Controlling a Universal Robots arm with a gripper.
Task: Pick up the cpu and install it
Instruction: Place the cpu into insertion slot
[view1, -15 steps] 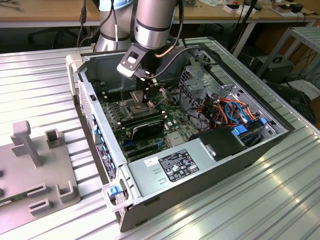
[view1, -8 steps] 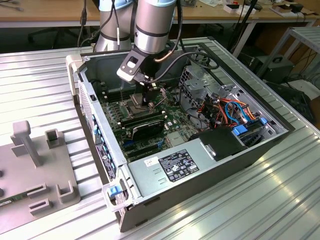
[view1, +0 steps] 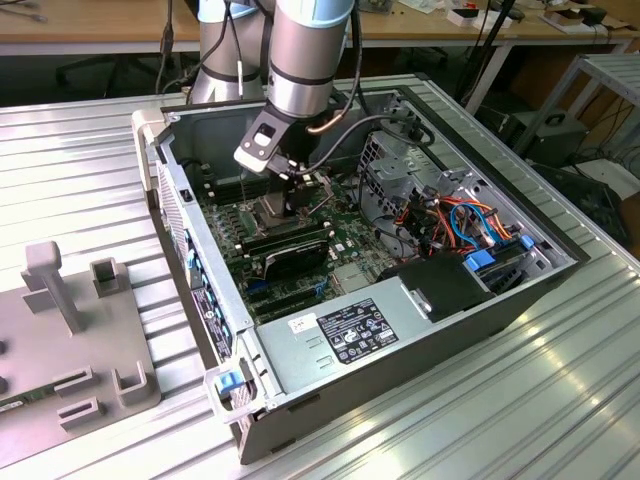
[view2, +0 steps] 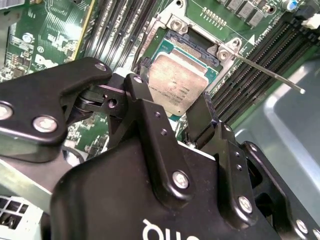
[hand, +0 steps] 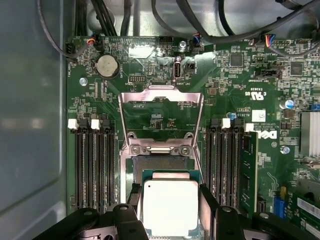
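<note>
The matte black end effector (view2: 171, 87) gripped the flat square cpu (view2: 179, 80), dull silver-grey on top, by two opposite edges at the dark socket (hand: 161, 164). The first wrist view showed the hinged silver bracket (hand: 161, 90) raised; the exterior view showed the grey steel case (view1: 430, 370).
</note>
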